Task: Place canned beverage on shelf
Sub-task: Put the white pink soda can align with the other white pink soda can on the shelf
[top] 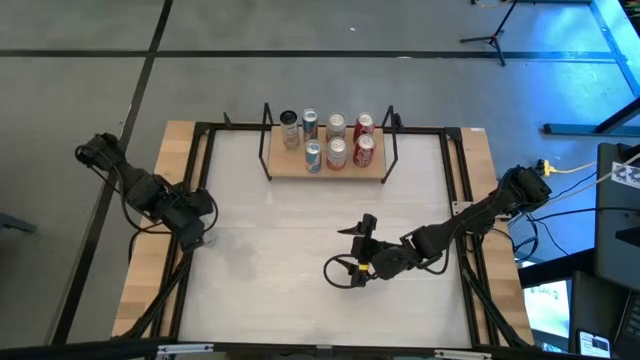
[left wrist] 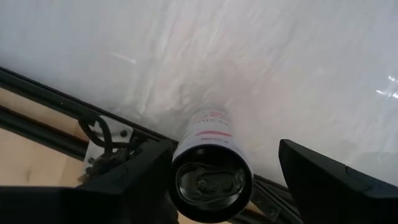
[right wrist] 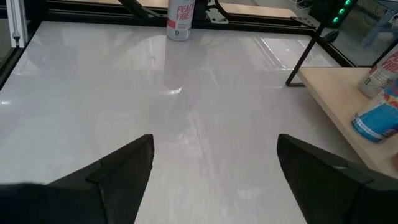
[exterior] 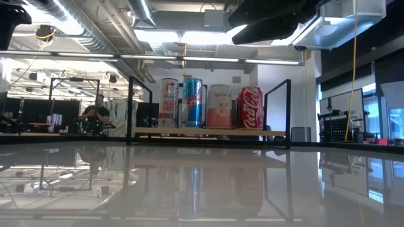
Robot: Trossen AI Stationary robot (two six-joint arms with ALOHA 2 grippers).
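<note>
The left tool (left wrist: 225, 152) sits at the middle left of the high view, over the table's (top: 280, 230) left edge. Its fingers are apart, one on each side of a can (left wrist: 211, 180). One finger lies just beside the can's rim and the other stands clear of it, so the can is straddled, not clamped. This can stands upright on the white table, close to the black frame rail that runs along that edge. In the right wrist view it shows far off across the table, white with red lettering. The right tool (top: 347, 250) is at the lower middle of the high view, well above the table, its fingers spread wide with only bare table between them. The shelf (top: 285, 166) lies at the upper middle of the high view, well apart from both tools. It is a light-wood board with black rod uprights at each end. Seven cans stand on it: four in the back row and three in the front row, with the front-left spot bare. In the low view the shelf is in the centre, and four cans show on it side by side, a red one at the right end. A person (exterior: 98, 113) sits in the room behind, at the middle left of the low view.
</note>
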